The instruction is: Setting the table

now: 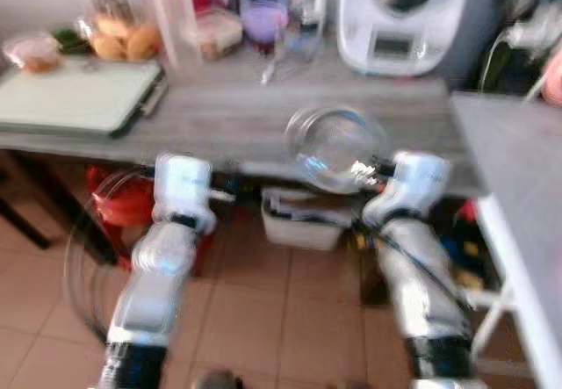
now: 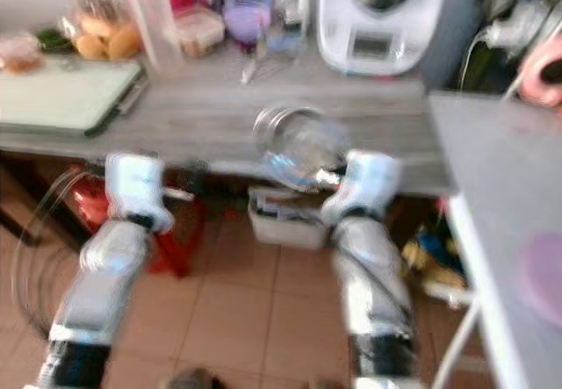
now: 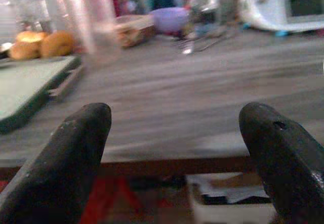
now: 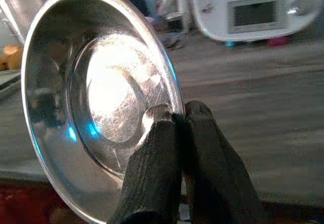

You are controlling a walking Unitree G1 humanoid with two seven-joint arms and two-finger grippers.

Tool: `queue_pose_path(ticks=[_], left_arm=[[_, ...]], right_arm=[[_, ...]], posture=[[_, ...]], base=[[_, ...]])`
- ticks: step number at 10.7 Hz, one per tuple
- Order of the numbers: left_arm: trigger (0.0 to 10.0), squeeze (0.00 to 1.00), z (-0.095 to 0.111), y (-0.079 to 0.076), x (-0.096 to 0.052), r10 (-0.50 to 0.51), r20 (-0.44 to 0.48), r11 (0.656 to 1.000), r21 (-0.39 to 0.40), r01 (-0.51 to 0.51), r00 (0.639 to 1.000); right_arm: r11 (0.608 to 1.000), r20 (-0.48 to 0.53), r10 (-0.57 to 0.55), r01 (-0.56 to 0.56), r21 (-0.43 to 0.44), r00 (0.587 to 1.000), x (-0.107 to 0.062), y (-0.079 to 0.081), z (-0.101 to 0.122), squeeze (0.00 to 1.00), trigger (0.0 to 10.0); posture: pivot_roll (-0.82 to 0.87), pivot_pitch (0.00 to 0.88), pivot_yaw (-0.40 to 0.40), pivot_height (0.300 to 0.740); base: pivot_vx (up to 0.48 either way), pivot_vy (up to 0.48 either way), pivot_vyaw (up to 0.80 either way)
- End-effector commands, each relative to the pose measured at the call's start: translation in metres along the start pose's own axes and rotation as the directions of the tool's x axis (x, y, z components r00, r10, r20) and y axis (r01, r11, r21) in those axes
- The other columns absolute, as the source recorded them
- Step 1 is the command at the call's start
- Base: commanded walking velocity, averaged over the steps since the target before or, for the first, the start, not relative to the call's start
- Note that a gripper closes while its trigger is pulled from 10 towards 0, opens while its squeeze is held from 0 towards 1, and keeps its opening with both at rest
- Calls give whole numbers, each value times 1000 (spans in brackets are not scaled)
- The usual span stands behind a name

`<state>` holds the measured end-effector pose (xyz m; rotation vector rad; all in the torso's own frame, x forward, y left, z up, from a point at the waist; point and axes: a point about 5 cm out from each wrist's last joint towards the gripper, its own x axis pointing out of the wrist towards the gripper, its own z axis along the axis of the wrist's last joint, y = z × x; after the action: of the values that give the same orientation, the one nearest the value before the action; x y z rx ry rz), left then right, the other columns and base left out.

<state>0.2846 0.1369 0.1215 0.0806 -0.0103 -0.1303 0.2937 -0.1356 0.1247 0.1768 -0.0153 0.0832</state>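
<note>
Jaws of right gripper (image 4: pixel 174 120) pinch the metal plate's (image 4: pixel 101 92) rim.

grey wooden counter (image 1: pixel 219 121) over a tan tiled floor (image 1: pixel 290 319).

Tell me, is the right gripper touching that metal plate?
Touching. The right wrist view shows the right gripper with its two black fingers pinched shut on the rim of the metal plate.

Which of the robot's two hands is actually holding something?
The right gripper: its fingers are pinched shut on the rim of a shiny metal plate. The left gripper is spread open, with nothing between its fingers.
</note>
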Motion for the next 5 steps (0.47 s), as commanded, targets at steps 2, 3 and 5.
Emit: queue_pose_path(ticks=[2, 3, 5], left_arm=[[10000, 0, 4, -14, 4, -44, 16, 999, -6, 44, 999], [10000, 0, 5, -14, 4, -44, 18, 999, -7, 44, 999], [10000, 0, 5, -13, 3, -38, 15, 999, -7, 38, 999]], right_arm=[[999, 37, -41, 42, -26, 998, 0, -13, 9, 0, 10000], [999, 38, -44, 45, -30, 998, 1, -13, 9, 0, 10000], [999, 28, -41, 41, -22, 999, 5, -11, 9, 0, 10000]], posture=[[2, 0, 12, 740], [6, 0, 9, 740], [14, 0, 5, 740]], base=[[394, 274, 0], [390, 277, 0], [195, 139, 0]])
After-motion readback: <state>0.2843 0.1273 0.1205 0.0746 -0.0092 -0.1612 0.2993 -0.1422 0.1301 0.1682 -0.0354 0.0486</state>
